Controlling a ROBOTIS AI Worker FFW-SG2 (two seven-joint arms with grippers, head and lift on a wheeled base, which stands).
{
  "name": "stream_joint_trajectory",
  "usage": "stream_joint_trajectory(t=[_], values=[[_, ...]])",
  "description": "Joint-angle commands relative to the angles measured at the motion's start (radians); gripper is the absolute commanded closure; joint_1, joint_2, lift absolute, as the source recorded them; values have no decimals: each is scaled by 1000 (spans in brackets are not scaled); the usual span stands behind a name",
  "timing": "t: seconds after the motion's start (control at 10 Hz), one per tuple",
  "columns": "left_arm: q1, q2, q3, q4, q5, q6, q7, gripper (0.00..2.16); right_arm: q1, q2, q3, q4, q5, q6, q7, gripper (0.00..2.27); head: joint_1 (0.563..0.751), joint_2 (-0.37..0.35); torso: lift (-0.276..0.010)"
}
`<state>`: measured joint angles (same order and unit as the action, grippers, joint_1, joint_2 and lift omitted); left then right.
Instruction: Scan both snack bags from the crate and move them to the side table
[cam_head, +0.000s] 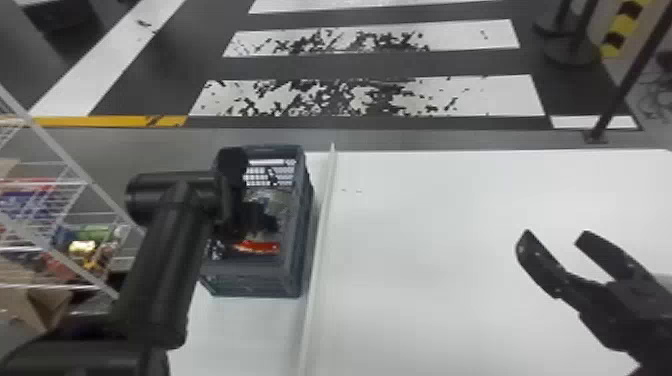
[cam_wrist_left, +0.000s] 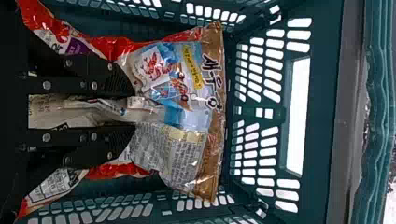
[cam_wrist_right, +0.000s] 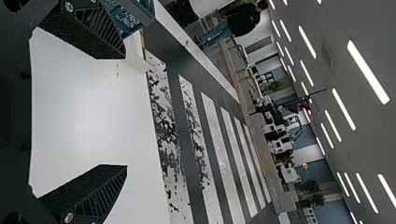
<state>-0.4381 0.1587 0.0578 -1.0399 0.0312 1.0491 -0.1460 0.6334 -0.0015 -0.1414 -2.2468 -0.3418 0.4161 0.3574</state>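
The left gripper (cam_wrist_left: 135, 109) is down inside the crate (cam_wrist_left: 322, 93), its two flat black fingers partway together with a pale fold of a snack bag (cam_wrist_left: 187, 84) bunched between them; it appears to have the bag pinched. From the fingertips the bag fans out to a brown end seam (cam_wrist_left: 217, 135), its glossy film blue and clear on one side of the fold and covered in small text on the other. It looks light and soft, with slippery film and contents that would probably crush under a hard squeeze. A modest grip on gathered film, as here, seems right; a shallow one might slide off. Red packaging (cam_wrist_left: 116, 170) shows around and beneath it; whether that is all the second bag, I cannot tell, and it could catch and come up too. Beyond the crate wall, a raised strip (cam_head: 320, 240) borders the broad white table (cam_head: 450, 310). The right gripper (cam_head: 556, 234) waits over that table, fingers spread and empty.
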Motion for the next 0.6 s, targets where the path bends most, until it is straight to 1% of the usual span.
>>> stream_joint_trajectory(t=[0.0, 0.1, 0.3, 0.5], values=[[15, 1, 8, -15, 1, -13, -6, 2128, 0, 2, -1, 0, -3, 0, 0, 87, 695, 156, -29], [36, -1, 16, -55, 4, -10, -9, 2128, 0, 2, -1, 0, -5, 0, 0, 87, 695, 157, -29], [96, -4, 42, -173, 21, 15, 6, 2128, 3, 2, -4, 0, -6, 0, 0, 87, 695, 158, -29], [139, -4, 48, -279, 44, 55, 19, 2128, 9, 2, -9, -5, -10, 0, 0, 87, 695, 161, -29]])
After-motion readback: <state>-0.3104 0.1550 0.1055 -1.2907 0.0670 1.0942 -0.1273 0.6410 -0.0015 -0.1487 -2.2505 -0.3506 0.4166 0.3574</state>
